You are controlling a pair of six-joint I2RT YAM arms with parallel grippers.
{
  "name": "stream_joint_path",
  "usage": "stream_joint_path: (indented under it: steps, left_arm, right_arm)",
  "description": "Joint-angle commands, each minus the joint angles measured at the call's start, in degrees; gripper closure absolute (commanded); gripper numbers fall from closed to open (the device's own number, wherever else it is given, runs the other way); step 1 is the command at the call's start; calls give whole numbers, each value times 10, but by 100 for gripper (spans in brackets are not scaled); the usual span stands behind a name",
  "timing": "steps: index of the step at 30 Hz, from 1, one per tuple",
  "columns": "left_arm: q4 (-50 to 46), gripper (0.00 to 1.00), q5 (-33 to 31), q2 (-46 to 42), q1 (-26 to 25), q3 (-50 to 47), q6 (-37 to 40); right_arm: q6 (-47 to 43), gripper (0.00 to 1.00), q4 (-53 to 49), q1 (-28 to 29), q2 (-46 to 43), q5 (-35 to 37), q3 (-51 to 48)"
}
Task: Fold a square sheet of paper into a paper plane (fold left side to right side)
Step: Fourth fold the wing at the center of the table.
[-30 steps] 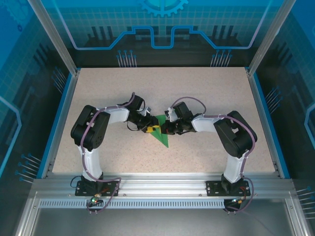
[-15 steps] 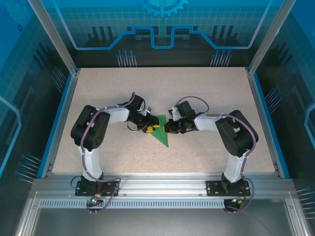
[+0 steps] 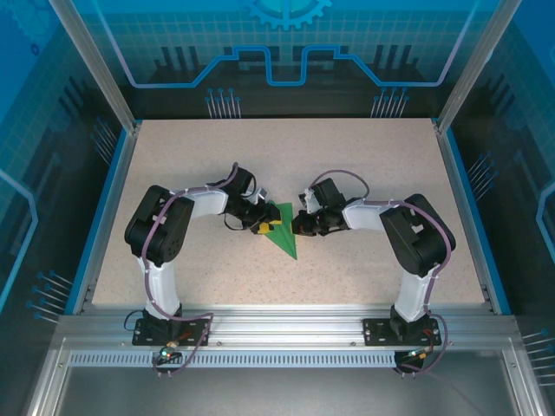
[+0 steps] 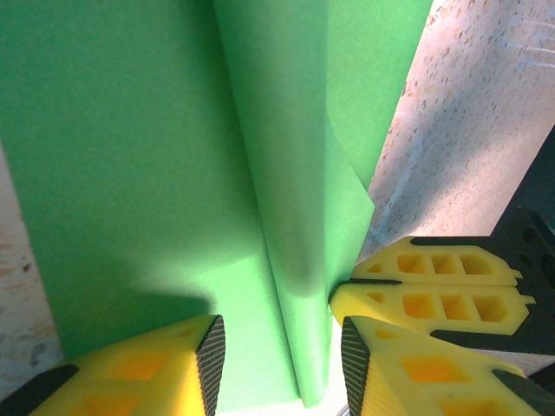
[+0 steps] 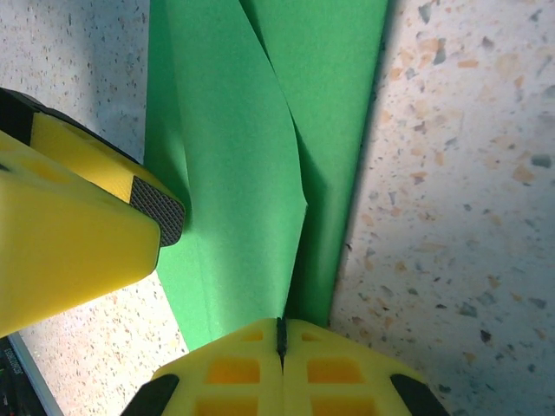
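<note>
The green paper (image 3: pixel 285 240) lies mid-table as a narrow folded shape with its point towards the near edge. In the left wrist view the paper (image 4: pixel 130 173) has a raised centre fold running between my left gripper's (image 4: pixel 277 351) open fingers, which straddle it at the paper's end. My right gripper (image 5: pixel 280 334) is shut on the edge of a lifted flap of the paper (image 5: pixel 234 165). From above, the left gripper (image 3: pixel 264 227) and right gripper (image 3: pixel 300 227) meet over the sheet from either side.
The speckled table (image 3: pixel 364 165) is bare around the arms. Blue rails (image 3: pixel 113 199) and metal posts border it. The right gripper's yellow fingers (image 4: pixel 429 290) show beside the left gripper's own in the left wrist view, and the left finger (image 5: pixel 78 225) shows in the right wrist view.
The right gripper has drawn slightly to the right, uncovering more of the green paper between the two grippers. The left arm has stayed put.
</note>
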Motion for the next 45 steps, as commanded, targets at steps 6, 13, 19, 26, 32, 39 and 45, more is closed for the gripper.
stream_joint_path:
  steps: [6, 13, 19, 26, 32, 39, 45]
  left_arm:
    - [-31, 57, -26, 3, -3, -1, 9]
    - [-32, 57, -25, 3, -3, 0, 9]
    - [-32, 56, -26, -9, -3, 0, 11]
    - [-40, 52, -21, -32, -3, 10, 19]
    - [-55, 49, -25, -58, -3, 21, 26]
    - [-65, 51, -13, -62, -5, 38, 25]
    - [-69, 62, 3, -38, -27, 77, 24]
  right_arm:
    - [-10, 100, -19, -10, -18, 17, -11]
    - [-11, 100, -23, -10, -8, 16, -9]
    - [-16, 100, -37, -9, 0, 22, -11]
    - [-16, 100, -45, -1, 18, 23, -9]
    - [-16, 100, -51, 3, 25, 28, -3]
    - [-17, 100, -56, 4, 23, 28, 3]
    - [-17, 100, -57, 6, 23, 28, 3]
